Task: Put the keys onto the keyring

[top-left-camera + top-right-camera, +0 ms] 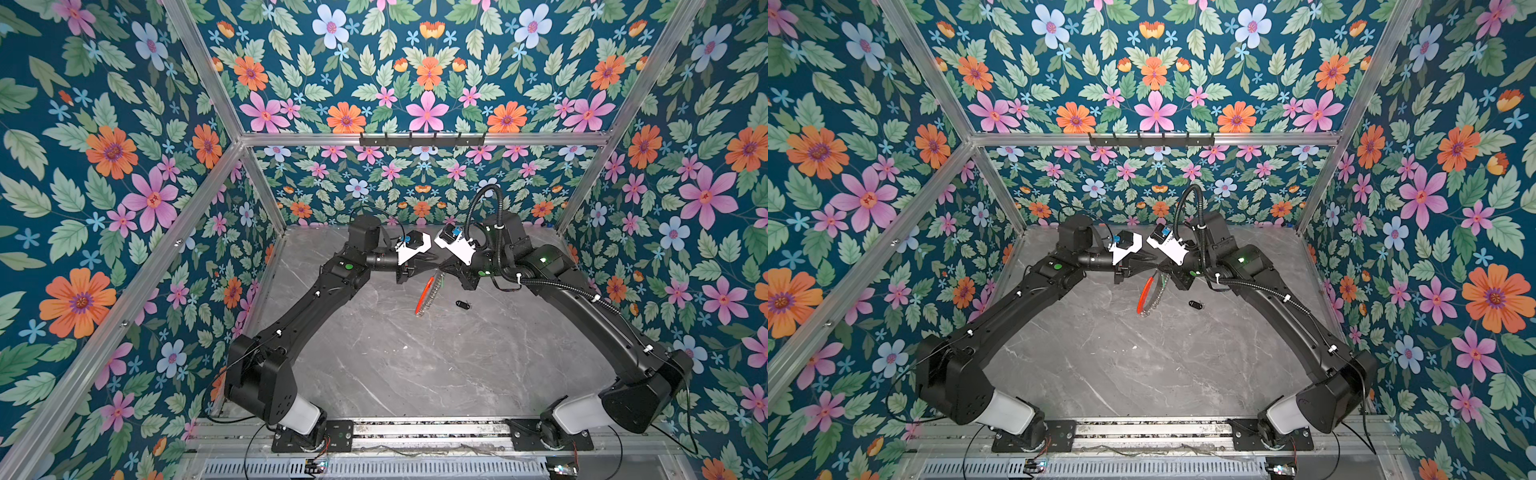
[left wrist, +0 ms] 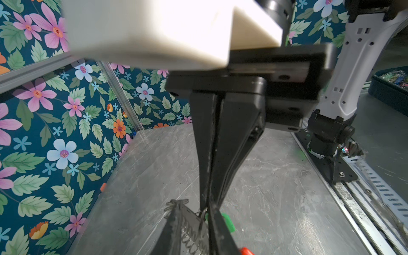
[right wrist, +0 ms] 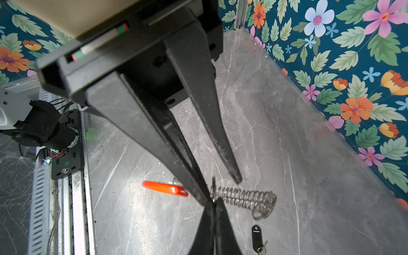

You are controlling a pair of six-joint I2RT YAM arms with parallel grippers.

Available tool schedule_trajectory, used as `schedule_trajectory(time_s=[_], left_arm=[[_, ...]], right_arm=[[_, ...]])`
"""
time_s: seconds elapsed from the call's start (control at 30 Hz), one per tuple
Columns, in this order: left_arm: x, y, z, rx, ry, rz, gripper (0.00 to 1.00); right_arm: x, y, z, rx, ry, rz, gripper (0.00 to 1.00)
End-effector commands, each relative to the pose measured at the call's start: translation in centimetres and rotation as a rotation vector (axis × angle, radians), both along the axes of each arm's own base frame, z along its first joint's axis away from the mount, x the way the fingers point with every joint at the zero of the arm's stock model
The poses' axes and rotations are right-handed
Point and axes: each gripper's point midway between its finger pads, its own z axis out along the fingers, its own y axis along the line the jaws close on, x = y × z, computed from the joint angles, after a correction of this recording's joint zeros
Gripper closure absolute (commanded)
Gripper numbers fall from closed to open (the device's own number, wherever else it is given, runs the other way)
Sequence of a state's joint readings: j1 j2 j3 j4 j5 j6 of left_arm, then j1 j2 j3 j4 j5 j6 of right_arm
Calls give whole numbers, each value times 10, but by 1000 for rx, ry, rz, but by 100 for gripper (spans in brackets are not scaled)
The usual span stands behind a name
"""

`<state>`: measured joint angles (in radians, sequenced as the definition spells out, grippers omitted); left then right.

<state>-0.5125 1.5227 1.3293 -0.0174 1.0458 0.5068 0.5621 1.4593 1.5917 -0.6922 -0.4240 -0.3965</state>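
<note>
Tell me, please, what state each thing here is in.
keyring: held upright on edge.
black-fob key: lying loose on the table.
green-tag key: beside the gripper tips; attachment unclear.
right gripper: shut on keyring.
left gripper: open, astride the keyring.

Keyring [image 3: 242,197]: shiny metal, glossy orange plastic; table [image 3: 287,132]: smooth, marbled.

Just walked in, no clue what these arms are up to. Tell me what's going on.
A key ring is held up on edge over the grey table. The right tool is shut, apparently pinching the ring's rim. The left tool has its jaws apart astride the small rings, with the green-tagged key right beside it; whether that key is hooked on is unclear. The black-tagged key lies loose on the table, not yet attached.
</note>
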Motion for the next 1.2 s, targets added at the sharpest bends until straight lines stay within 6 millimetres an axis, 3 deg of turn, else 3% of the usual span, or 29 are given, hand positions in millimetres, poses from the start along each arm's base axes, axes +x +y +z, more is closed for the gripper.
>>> schedule_trajectory(time_s=[0.0, 0.27, 0.43, 0.83, 0.93, 0.97, 1.03, 1.17], left_arm=[[-3, -1, 1, -1, 1, -17, 82], [-4, 0, 1, 1, 5, -18, 86], [-5, 0, 0, -1, 12, -31, 100], [-8, 2, 9, -90, 15, -8, 100], [0, 2, 4, -64, 30, 33, 75], [0, 3, 3, -56, 29, 32, 73], [-2, 3, 6, -60, 20, 28, 73], [-2, 3, 10, -65, 13, 22, 87]], right_arm=[[-3, 3, 14, 35, -43, 28, 100], [-4, 4, 16, 41, -41, 31, 100], [-4, 5, 16, 47, -38, 32, 100], [-4, 6, 18, 90, -36, 13, 100], [-7, 7, 20, 99, -33, 22, 100], [-7, 7, 21, 98, -33, 23, 100], [-7, 7, 21, 98, -31, 26, 100], [-7, 9, 22, 105, -26, 33, 100]])
